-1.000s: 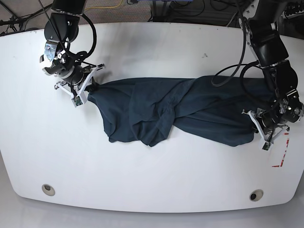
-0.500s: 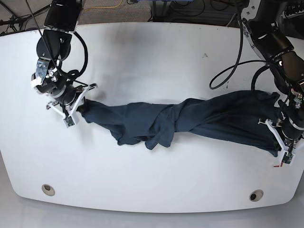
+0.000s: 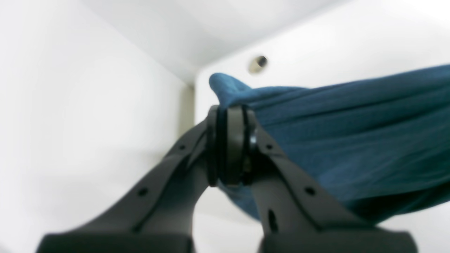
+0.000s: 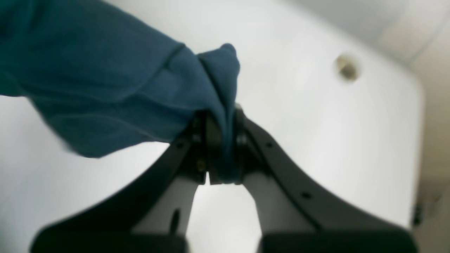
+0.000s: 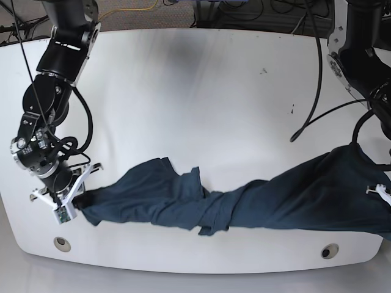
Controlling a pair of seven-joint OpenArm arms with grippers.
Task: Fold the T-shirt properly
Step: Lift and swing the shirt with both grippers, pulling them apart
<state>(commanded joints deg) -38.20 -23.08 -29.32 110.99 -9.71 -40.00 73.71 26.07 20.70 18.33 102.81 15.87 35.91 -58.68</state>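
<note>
The dark navy T-shirt (image 5: 244, 204) is stretched into a long, twisted band near the table's front edge, held at both ends. On the left of the base view my right gripper (image 5: 78, 204) is shut on one end of the cloth. The right wrist view shows a bunched fold of the T-shirt (image 4: 105, 88) clamped in my right gripper (image 4: 218, 147). At the right edge of the base view my left gripper (image 5: 383, 194) is half out of frame. In the left wrist view my left gripper (image 3: 230, 147) is shut on an edge of the T-shirt (image 3: 351, 133).
The white table (image 5: 195, 91) has two round holes near its front edge, one at the left (image 5: 61, 243) and one at the right (image 5: 330, 251). Black cables (image 5: 311, 73) hang beside the arm at the right. A small dark speck (image 5: 264, 71) marks the far tabletop.
Both grippers have moved toward the table's front edge and further apart, dragging the T-shirt with them. The cloth has gone from a crumpled band held between both grippers mid-table to a long stretched band.
</note>
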